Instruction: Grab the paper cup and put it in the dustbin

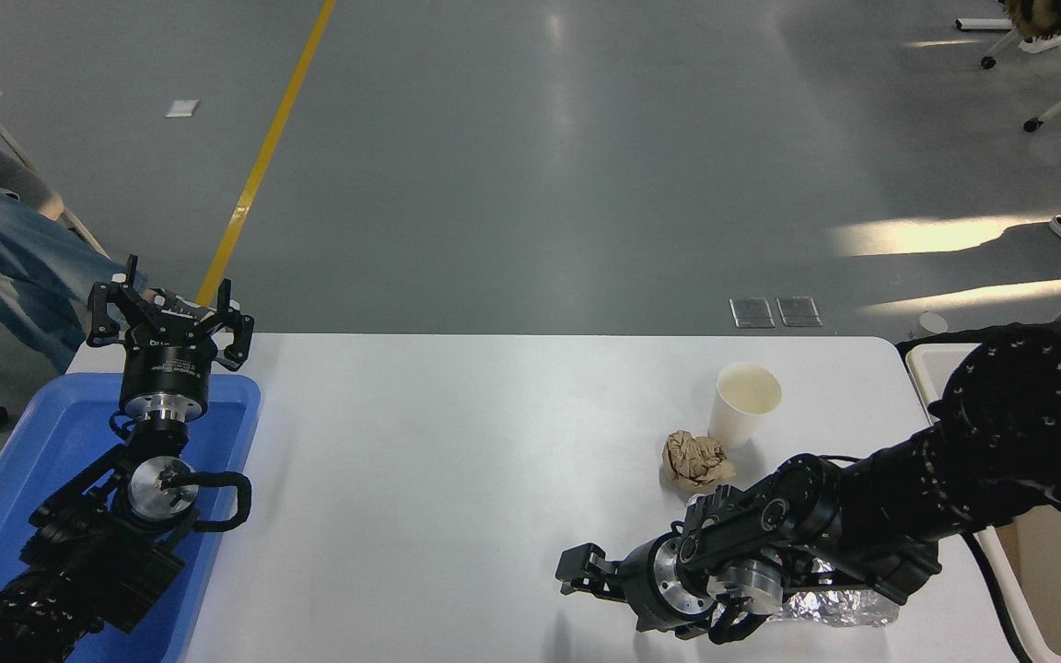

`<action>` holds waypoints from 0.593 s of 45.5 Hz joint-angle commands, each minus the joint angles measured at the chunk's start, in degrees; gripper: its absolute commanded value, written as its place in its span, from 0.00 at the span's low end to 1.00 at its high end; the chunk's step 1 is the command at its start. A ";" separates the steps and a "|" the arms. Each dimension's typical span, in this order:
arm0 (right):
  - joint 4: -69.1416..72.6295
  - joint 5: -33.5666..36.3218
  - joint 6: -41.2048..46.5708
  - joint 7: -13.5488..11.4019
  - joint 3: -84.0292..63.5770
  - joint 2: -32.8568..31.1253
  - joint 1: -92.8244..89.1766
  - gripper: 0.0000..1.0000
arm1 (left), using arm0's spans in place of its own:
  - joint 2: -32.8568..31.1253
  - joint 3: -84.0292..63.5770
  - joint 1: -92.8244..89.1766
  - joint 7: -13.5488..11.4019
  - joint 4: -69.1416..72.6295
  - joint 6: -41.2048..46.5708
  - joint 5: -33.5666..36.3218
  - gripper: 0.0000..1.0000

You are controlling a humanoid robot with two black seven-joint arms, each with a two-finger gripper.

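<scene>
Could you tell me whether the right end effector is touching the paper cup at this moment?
Apart. The head view shows the right end effector low near the table's front, with the brown paper ball between it and the paper cup.

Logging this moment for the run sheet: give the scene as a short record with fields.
paper cup: upright on the white table, far right part, empty
brown paper ball: just left of and nearer than the cup
foil: crumpled, under the right arm
dustbin: off the table's right edge, mostly hidden by the arm
right gripper: low over the table, pointing left, holding nothing
left gripper: open, raised over the blue tray
</scene>
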 commanded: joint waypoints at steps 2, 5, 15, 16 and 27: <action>-0.03 -0.06 -0.01 -0.08 -0.14 0.00 -0.31 1.00 | -0.06 0.00 0.00 -0.18 0.00 -0.01 0.13 0.99; -0.03 -0.15 -0.01 -0.08 -0.22 0.00 -0.22 1.00 | 0.03 0.00 0.00 -0.09 0.00 -0.01 -0.05 0.99; 0.49 -1.37 0.08 -0.08 -0.84 0.00 0.39 1.00 | 0.12 0.26 0.00 -0.09 0.00 -0.01 -0.22 0.99; 0.76 -1.81 0.16 -0.08 -1.01 0.00 0.65 1.00 | 0.12 0.26 0.00 -0.09 0.00 -0.01 -0.22 0.99; 12.61 -2.26 1.04 0.01 -2.41 0.00 14.52 1.00 | 0.12 0.35 -0.09 -0.09 0.00 -0.01 -0.22 0.99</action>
